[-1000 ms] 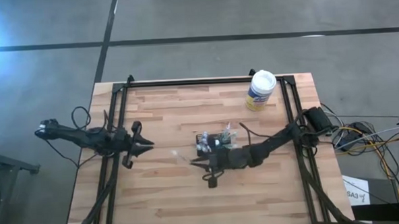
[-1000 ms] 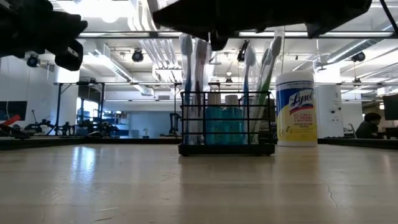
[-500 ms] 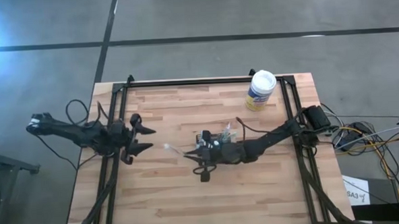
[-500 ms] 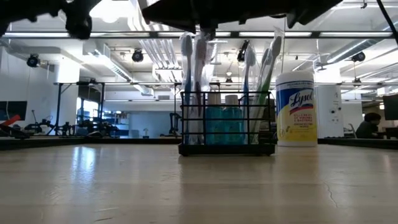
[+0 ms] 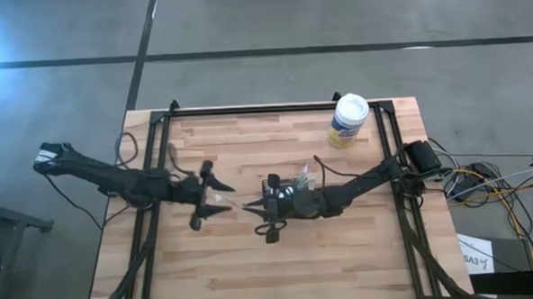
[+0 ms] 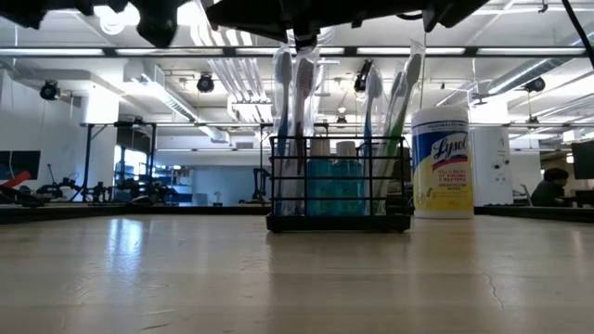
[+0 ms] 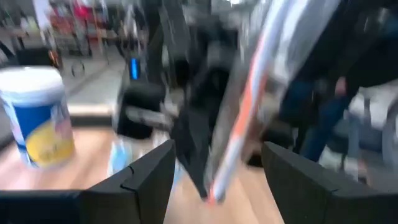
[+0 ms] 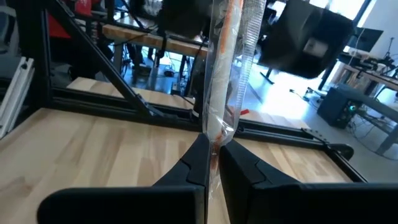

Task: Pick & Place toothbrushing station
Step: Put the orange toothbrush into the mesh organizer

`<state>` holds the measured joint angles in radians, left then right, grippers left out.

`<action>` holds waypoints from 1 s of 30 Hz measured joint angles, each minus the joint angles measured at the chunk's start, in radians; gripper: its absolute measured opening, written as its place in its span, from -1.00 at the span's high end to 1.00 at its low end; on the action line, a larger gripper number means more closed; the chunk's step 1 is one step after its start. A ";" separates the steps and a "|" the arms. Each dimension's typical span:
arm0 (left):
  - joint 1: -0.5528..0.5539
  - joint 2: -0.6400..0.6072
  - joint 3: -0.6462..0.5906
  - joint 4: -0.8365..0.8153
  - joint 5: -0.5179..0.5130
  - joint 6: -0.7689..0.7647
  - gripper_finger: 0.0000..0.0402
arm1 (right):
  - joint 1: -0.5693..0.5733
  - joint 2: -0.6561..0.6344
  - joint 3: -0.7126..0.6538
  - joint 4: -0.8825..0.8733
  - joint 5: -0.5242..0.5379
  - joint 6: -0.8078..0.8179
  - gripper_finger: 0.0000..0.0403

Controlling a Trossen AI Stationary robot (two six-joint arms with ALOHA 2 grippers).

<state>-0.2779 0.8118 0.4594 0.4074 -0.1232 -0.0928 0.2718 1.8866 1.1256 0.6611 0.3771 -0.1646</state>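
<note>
Since a second ago the left jaws (image 5: 216,195) have swung in across the bench (image 5: 236,268), now spread wide around the free end of the wrapped toothbrush (image 8: 225,68) that the right jaws (image 5: 262,206) pinch. Right beside those right jaws stands the toothbrushing station (image 6: 339,186), with the Lysol canister (image 5: 348,120) farther off.

One toothbrushing station (image 6: 339,186), one wipes canister (image 5: 347,120), one wrapped toothbrush (image 8: 225,74), two grippers, left gripper (image 5: 222,198) and right gripper (image 5: 251,207), one desk (image 5: 245,268)
</note>
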 joint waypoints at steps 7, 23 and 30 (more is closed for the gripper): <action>-0.003 0.116 0.100 0.006 0.042 0.030 -0.20 | 0.000 0.000 -0.014 0.000 0.025 0.033 0.91; -0.014 0.117 0.125 0.003 0.060 0.048 -0.04 | 0.064 -0.001 -0.024 0.026 0.103 -0.004 0.91; -0.016 0.127 0.126 0.045 0.045 0.051 0.04 | 0.062 -0.002 -0.017 0.025 0.105 0.000 0.91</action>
<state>-0.2939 0.9393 0.5854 0.4528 -0.0780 -0.0414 0.3340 1.8847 1.1084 0.6865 0.4820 -0.1646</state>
